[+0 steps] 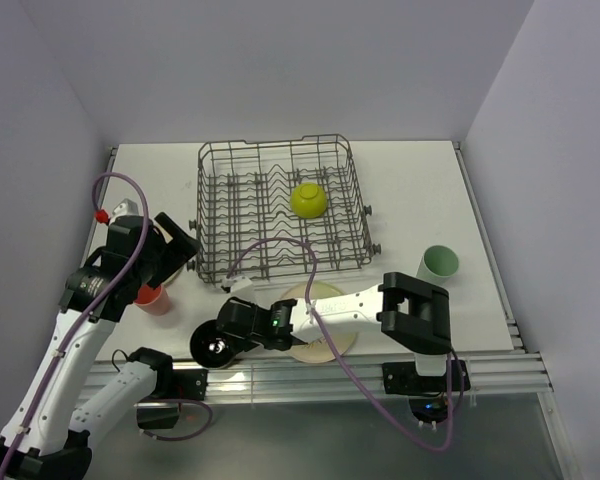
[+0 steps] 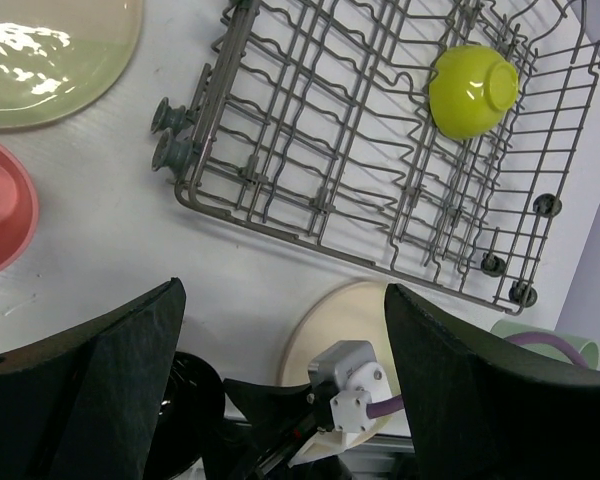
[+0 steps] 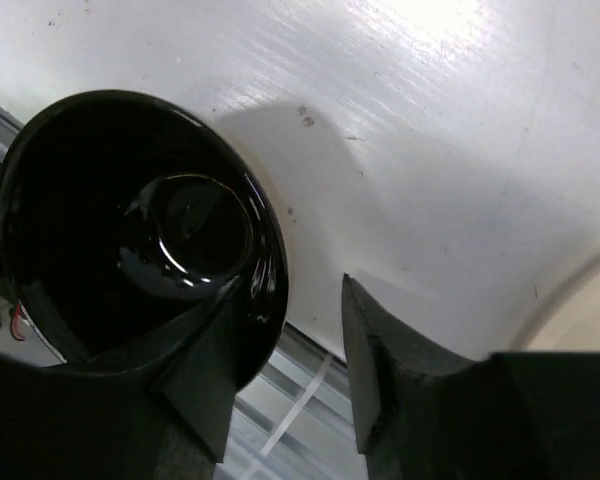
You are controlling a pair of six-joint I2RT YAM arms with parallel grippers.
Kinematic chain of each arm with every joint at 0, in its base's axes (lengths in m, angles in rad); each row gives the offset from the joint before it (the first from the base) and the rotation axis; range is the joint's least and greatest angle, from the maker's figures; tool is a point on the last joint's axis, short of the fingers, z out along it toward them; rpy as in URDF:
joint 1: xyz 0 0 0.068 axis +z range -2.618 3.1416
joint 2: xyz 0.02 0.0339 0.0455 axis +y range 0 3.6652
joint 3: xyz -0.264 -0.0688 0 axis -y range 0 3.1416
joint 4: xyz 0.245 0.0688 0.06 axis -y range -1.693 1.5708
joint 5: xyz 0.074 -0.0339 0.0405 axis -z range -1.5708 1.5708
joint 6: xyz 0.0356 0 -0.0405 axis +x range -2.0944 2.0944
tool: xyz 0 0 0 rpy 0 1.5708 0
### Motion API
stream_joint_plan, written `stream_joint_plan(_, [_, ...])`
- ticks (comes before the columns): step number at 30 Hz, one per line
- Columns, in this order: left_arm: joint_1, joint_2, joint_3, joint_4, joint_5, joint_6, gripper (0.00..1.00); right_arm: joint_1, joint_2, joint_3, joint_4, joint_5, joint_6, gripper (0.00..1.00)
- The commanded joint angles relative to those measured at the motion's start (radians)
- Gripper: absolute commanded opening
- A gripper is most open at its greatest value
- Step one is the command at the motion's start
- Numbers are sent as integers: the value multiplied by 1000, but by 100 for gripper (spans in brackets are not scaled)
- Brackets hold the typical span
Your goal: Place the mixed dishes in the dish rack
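1. Two cream plates: one [image 2: 50,60] beside the coral-pink cup, one [image 2: 335,325] below the rack.
2. Two bowls: a lime-green bowl [image 1: 308,199] and a black bowl [image 1: 212,346].
3. Two cups: a mint-green cup [image 1: 438,263] and a coral-pink cup [image 1: 153,298].
4. One grey wire dish rack [image 1: 276,144].

Grey wire dish rack [image 1: 250,210] sits far-centre, holding a seemingly upturned lime-green bowl [image 1: 309,199]. Glossy black bowl [image 1: 215,345] stands upright at the near edge beside a cream plate [image 1: 302,350]. Mint-green cup [image 1: 438,263] lies right, coral-pink cup [image 1: 152,298] left.
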Motion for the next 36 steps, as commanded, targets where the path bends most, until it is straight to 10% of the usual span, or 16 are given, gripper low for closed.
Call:
stream_joint_plan(1, [-3, -14, 31, -13, 29, 25, 88, 1, 0, 44, 9, 26, -8, 44])
stream_joint_plan(7, [-3, -23, 16, 1, 56, 27, 88, -5, -13, 47, -6, 55, -13, 0])
stream_joint_plan(20, [-3, -25, 42, 24, 150, 68, 88, -9, -207, -7, -57, 176, -17, 0])
stream_joint_plan(36, [-3, -58, -158, 283, 622, 105, 91, -184, -599, -158, -100, 190, -99, 0])
